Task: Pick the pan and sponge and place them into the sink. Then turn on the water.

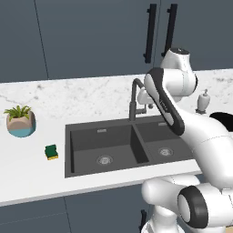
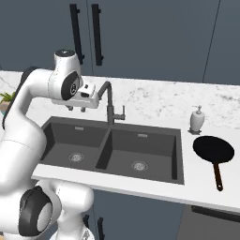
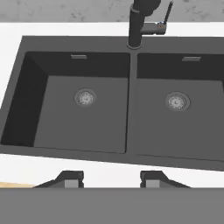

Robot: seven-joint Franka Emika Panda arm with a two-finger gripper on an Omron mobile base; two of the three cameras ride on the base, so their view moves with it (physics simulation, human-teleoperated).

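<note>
The gripper (image 3: 111,178) hangs over the sink (image 3: 131,131) with its tips apart and nothing between them — the pan (image 2: 213,150) sits off to its right, handle probably pointing toward the robot.

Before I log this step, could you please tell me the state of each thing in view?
Pan: on the counter right of the sink, upright, not held.
Sponge: on the counter left of the sink, green side up.
Sink: both basins empty and dry.
Faucet: no water running.
Gripper: fingers apart, holding nothing, above the sink.
</note>
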